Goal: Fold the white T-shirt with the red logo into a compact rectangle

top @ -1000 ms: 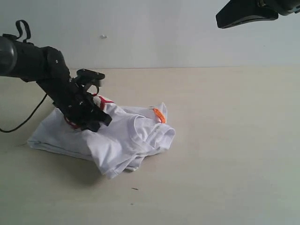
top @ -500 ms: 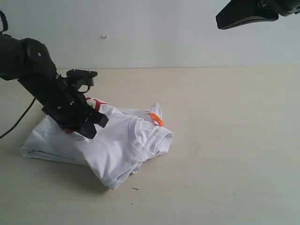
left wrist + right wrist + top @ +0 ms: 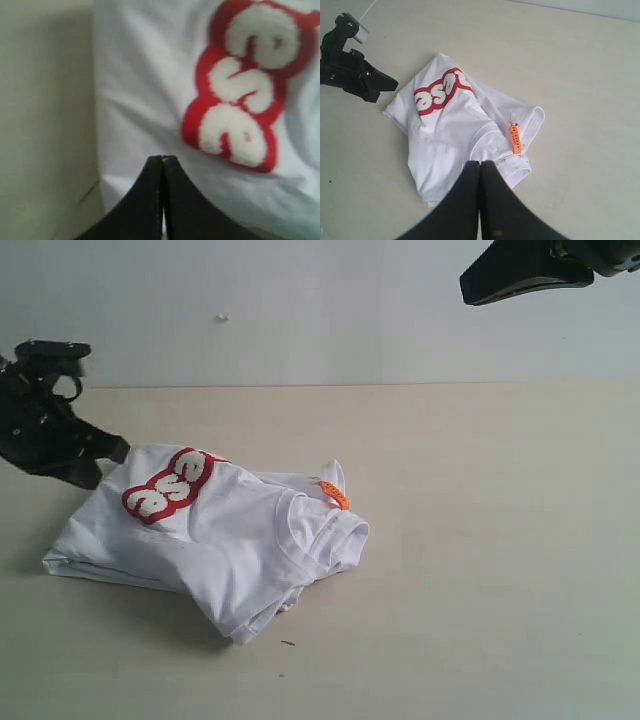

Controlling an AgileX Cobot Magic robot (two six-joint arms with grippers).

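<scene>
Here's the white cotton short-sleeved T-shirt [image 3: 235, 540], bundled into a thick, lumpy packet on the left half of the pale beige table [image 3: 500, 540], well inside the far edge. The red-outlined fuzzy bubble-letter logo [image 3: 168, 483] faces up at the end nearest the table's left edge, with only the last few letters showing. The small orange tag [image 3: 335, 494] pokes up at the collar end, toward the table's middle.

The black left end effector [image 3: 110, 450] hangs just off the logo end of the shirt, jaws pressed together with nothing between them. Its wrist view shows the closed tips [image 3: 162, 159] over white cloth beside the letters. The black right end effector [image 3: 470, 285] sits high above the table's right half, also clamped shut and empty.

It's rectangle-ish, but not tidy: the collar end bulges and loose layers splay at the corner toward the near edge.

The risks from here:
- Pinching only the top layer would likely peel the fold open instead of squaring it.
- A closed end effector shoved against the stack could drag the whole packet across the smooth table.
- The rolled collar may spring back if it is pressed from one side alone.
</scene>
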